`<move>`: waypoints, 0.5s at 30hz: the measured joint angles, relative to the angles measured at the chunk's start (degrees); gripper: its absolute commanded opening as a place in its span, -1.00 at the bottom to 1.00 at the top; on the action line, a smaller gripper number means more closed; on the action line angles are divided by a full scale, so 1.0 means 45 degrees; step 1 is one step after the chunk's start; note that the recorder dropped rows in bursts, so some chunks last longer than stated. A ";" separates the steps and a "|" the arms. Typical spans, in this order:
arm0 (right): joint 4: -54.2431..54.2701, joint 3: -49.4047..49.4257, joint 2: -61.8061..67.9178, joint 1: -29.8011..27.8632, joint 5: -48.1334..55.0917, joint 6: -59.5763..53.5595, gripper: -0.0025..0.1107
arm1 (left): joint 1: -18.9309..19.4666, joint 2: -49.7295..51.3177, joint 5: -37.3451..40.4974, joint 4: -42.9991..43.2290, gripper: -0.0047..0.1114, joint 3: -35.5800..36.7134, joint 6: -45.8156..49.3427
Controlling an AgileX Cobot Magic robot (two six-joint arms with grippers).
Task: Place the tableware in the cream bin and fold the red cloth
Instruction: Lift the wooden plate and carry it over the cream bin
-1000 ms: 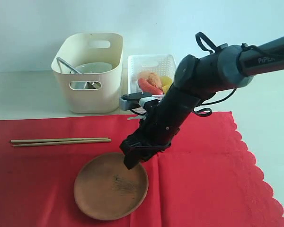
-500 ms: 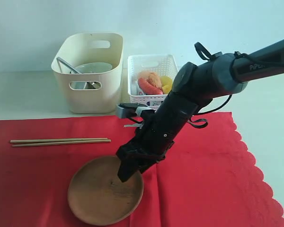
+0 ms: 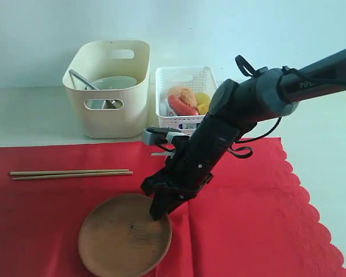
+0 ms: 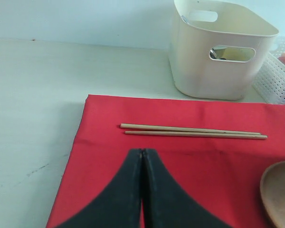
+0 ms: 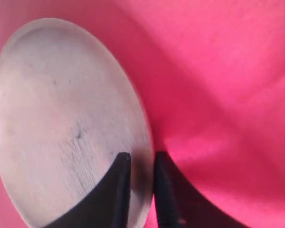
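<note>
The round brown plate [image 3: 121, 239] lies on the red cloth [image 3: 248, 219] near the front. My right gripper [image 3: 157, 214] reaches down onto its right rim. In the right wrist view the two fingers straddle the plate [image 5: 61, 118] rim, the gripper [image 5: 141, 159] closing on it over the cloth [image 5: 218, 71]. The wooden chopsticks [image 3: 69, 172] lie side by side on the cloth's left part. The cream bin [image 3: 130, 118] behind holds the pale green bowl [image 3: 114, 82] and a silver piece [image 3: 81, 79]. My left gripper [image 4: 142, 151] is shut and empty above the cloth [image 4: 104, 156], short of the chopsticks [image 4: 190, 131].
A white lattice basket [image 3: 184, 78] with food stands right of the cream bin, behind my right arm. The cloth's scalloped edge runs down the right side. In the left wrist view the bin [image 4: 213, 71] and basket [image 4: 280, 80] sit beyond the cloth.
The right gripper has dropped to the plate's right rim and is closing on it. The plate has slid to the left and towards the front.
</note>
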 measured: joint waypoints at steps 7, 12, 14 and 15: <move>-0.0054 0.0081 -0.0979 0.0000 0.0242 -0.0744 -0.96 | 0.0000 0.0000 0.0000 0.0000 -0.92 0.0000 0.0000; 0.0175 0.0081 -0.2159 0.0025 0.0427 -0.1435 -0.96 | 0.0000 0.0000 0.0000 0.0000 -0.92 0.0000 0.0000; 0.0308 0.0081 -0.2620 0.0025 0.0427 -0.1559 -0.96 | 0.0000 0.0000 0.0000 0.0000 -0.92 0.0000 0.0000; 0.0367 0.0081 -0.2832 0.0025 0.0427 -0.1642 -0.96 | 0.0000 0.0000 0.0000 0.0000 -0.92 0.0000 0.0000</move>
